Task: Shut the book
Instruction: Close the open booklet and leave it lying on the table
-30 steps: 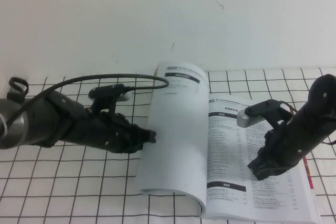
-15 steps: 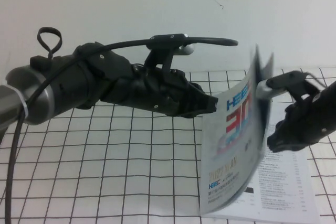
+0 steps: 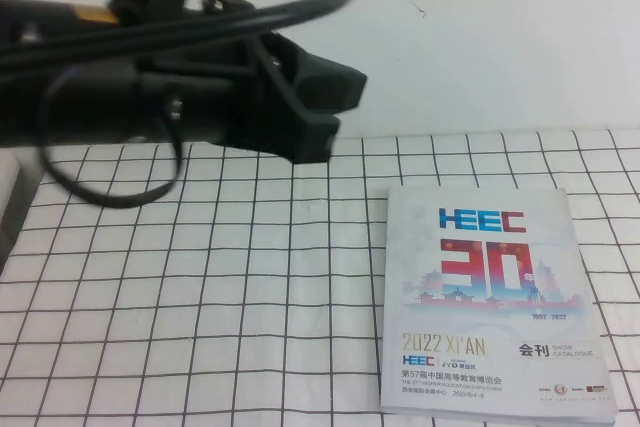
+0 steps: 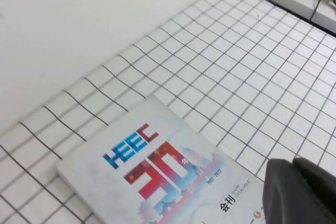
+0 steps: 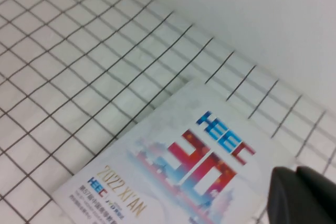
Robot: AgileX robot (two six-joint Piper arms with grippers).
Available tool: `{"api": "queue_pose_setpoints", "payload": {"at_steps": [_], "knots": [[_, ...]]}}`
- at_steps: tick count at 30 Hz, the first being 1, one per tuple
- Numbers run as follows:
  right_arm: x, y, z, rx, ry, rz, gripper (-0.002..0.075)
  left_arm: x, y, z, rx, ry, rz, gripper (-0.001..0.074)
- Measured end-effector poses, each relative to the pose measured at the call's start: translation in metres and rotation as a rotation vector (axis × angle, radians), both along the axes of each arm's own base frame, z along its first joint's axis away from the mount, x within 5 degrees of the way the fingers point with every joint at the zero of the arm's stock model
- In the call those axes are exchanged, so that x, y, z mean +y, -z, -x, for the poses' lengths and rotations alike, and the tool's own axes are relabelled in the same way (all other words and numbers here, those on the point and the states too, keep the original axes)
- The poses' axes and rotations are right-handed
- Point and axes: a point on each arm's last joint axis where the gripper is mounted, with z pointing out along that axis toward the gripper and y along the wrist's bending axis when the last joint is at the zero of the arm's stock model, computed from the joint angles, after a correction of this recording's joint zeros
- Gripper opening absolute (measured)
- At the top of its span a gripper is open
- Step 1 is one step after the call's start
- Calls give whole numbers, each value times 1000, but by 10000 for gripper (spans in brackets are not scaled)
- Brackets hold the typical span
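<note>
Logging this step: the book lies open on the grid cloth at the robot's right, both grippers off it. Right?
Not open: the high view shows the book closed, cover up, on the grid cloth. The left gripper and right gripper hang clear of it.

High view angled down at table; both wrist views closer, above, sharing the book

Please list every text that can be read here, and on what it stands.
"HEEC", blue, on the book cover.
"30", red, below it.
"2022 XI'AN", gold, lower on the cover.
"会刊", lower right of the cover.
Smaller cover print: too small to read.
Left gripper, up high left of the book, and right gripper, above it: no text.
</note>
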Motion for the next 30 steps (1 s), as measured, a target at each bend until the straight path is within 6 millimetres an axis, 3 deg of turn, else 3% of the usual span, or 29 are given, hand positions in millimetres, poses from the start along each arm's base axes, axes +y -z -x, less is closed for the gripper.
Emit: {"api": "queue_pose_setpoints", "payload": {"at_steps": [4, 7, 9, 12, 14, 16, 20, 24, 30], "knots": [[-21, -32, 67, -225, 21, 20, -3, 37, -40, 56, -149, -55, 10, -4], [-41, -49, 128, -424, 77, -13, -3, 67, -58, 99, -224, -115, 7, -4], [-53, -50, 167, -545, 117, -74, -3, 85, -61, 125, -254, -160, 24, -4], [-62, -35, 202, -636, 146, -156, -3, 111, -52, 161, -302, -229, 56, -4], [-64, -19, 209, -625, 159, -184, -3, 121, -36, 170, -308, -279, 56, -4], [-62, 0, 205, -557, 167, -188, -3, 124, -16, 167, -303, -323, 25, -4], [-55, 44, 178, -399, 160, -142, -3, 119, 31, 149, -235, -366, -18, -4], [-50, 75, 157, -389, 141, -81, -3, 112, 72, 134, -181, -387, -3, -4], [-48, 96, 145, -372, 141, -53, -3, 109, 94, 125, -212, -413, 20, -4]]}}
